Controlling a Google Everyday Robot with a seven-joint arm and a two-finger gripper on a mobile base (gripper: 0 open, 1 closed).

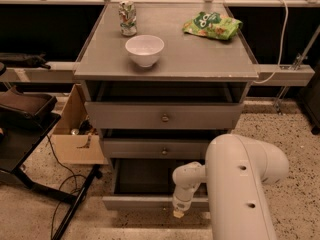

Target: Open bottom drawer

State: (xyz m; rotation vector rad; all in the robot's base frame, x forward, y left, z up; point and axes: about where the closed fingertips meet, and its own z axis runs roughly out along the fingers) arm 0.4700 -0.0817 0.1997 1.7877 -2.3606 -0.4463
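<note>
**Drawer drawn out:** The flat-fronted grey bottom drawer (140,203), lowest of three in a grey metal cabinet (200,59), is seen pulled well forward. Its dark inside is exposed beneath the mid-sized grey middle drawer (130,148) and the taller grey top drawer (125,116). The white arm's two-finger gripper (178,212) is held down against the middle of the drawer's front, where a knob would be expected. The knob itself is hidden, and it cannot be told whether the gripper is closed on it or parted.

The task is judged nearly complete. If the pull were taken too far, the drawer could be dragged off its runners or the cabinet tugged forward. The white ceramic bowl (144,50), the patterned drink can (127,18) and the green crinkled snack bag (212,25) on top could then be shaken. A hold slipping off the small knob would leave the drawer short of fully open. A brown cardboard box (75,146) is seen just beside the cabinet.
</note>
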